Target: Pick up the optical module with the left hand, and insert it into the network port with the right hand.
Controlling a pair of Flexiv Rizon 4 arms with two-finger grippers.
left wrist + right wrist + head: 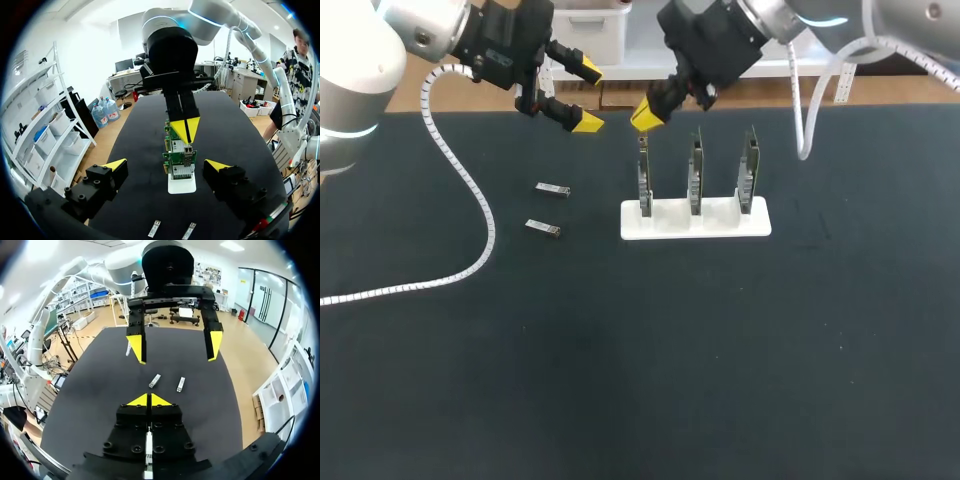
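Two small silver optical modules (552, 189) (543, 228) lie on the black table left of the stand; they also show in the left wrist view (154, 228) (188, 230) and the right wrist view (154, 380) (181, 384). My left gripper (582, 96) (166, 165) hangs open and empty above the table, behind the modules. My right gripper (647, 115) (149, 400) is shut, its yellow tips pressed together just above the top of the leftmost network card (644, 180). I see nothing held between its tips. In the left wrist view the right gripper (185, 127) hovers over the row of cards (180, 162).
A white stand (720, 225) holds three green network cards upright in a row, mid-table. A white corrugated cable (470, 200) from my left arm loops over the table's left side. The table's front half is bare black mat (670, 380).
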